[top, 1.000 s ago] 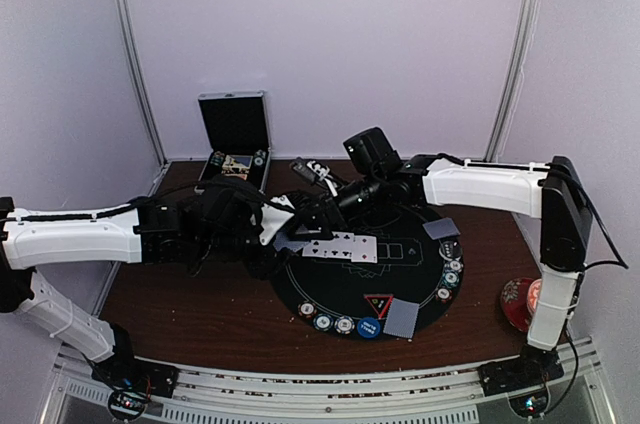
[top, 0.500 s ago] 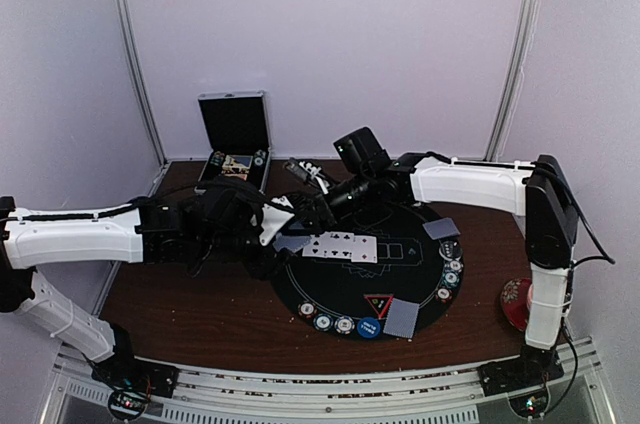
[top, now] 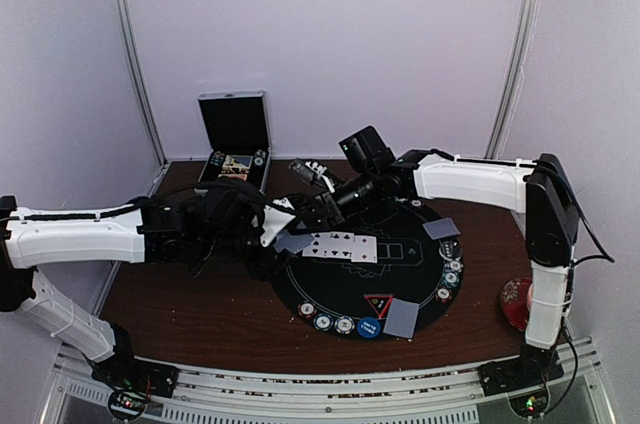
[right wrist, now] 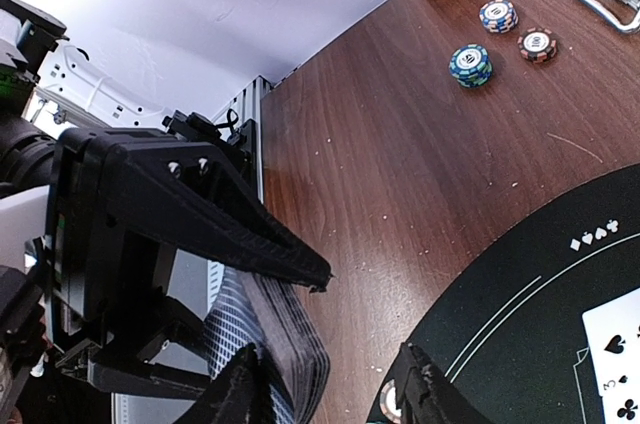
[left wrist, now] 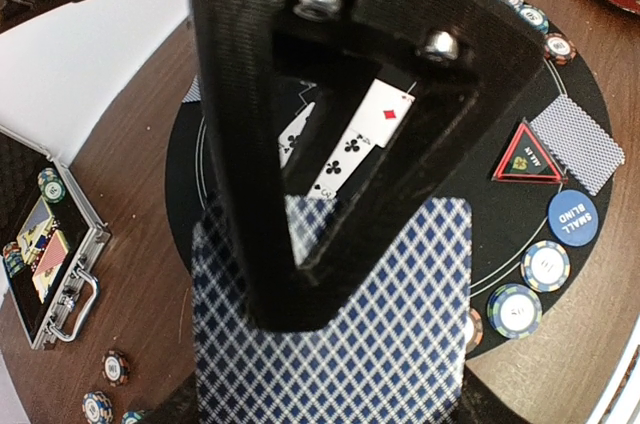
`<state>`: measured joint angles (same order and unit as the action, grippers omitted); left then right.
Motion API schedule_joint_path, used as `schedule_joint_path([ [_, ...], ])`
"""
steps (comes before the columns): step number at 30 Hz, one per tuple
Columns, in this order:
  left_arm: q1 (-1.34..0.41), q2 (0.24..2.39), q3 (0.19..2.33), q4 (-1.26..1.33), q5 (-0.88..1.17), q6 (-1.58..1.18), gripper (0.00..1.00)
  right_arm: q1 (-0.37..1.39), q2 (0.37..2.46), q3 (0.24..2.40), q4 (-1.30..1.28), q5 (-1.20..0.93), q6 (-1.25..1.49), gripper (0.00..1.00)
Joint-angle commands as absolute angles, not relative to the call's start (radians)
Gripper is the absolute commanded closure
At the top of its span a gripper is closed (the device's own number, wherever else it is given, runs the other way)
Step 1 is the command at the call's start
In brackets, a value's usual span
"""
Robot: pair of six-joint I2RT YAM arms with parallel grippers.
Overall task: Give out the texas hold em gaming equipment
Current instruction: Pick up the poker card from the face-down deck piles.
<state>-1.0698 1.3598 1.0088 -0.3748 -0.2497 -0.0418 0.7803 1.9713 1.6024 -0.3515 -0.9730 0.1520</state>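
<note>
Since the left hand (top: 283, 232) is clamped on the deck of cards (left wrist: 340, 329) over the left rim of the black poker mat (top: 335, 289), I'd have the right hand (right wrist: 330, 396) nip just the top card's edge and slide it off flat so the rest don't fan out. Its jaws sit partway apart at the deck's end, and I can't tell if a card is pinched. Right wrist view shows the deck's thickness and loose chip stacks (right wrist: 470, 64) on the worktop (right wrist: 400, 144). Left wrist view shows the blue-check back and the face-up cards (left wrist: 360, 139).
</note>
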Motion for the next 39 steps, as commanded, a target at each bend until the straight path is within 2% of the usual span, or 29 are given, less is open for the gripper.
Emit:
schedule_joint_path([
  [1, -1.072, 1.357, 1.017, -0.323, -0.255, -0.030, 0.35, 0.768, 1.955, 1.619, -0.423, -0.960, 0.110, 0.59],
  [7, -1.072, 1.358, 1.017, -0.324, -0.254, -0.030, 0.35, 0.766, 1.937, 1.629, -0.474, -0.924, 0.057, 0.73],
  [16, -1.072, 1.360, 1.017, -0.323, -0.255, -0.030, 0.35, 0.762, 1.928, 1.637, -0.518, -0.900, 0.010, 0.81],
  [19, -1.072, 1.362, 1.016, -0.324, -0.256, -0.031, 0.35, 0.763, 1.927, 1.640, -0.524, -0.923, 0.006, 0.90],
  [23, -1.072, 1.363, 1.016, -0.323, -0.256, -0.030, 0.35, 0.762, 1.919, 1.644, -0.532, -0.932, 0.000, 0.91],
  [30, -1.072, 1.365, 1.016, -0.324, -0.255, -0.030, 0.35, 0.762, 1.925, 1.652, -0.535, -0.980, 0.010, 0.71],
  [32, -1.072, 1.366, 1.017, -0.324, -0.256, -0.029, 0.35, 0.763, 1.934, 1.653, -0.532, -1.013, 0.017, 0.59],
  [36, -1.072, 1.367, 1.017, -0.324, -0.254, -0.029, 0.35, 0.770, 1.951, 1.653, -0.516, -1.058, 0.039, 0.44],
  [39, -1.072, 1.367, 1.017, -0.322, -0.247, -0.027, 0.36, 0.783, 1.963, 1.651, -0.489, -1.067, 0.061, 0.39],
])
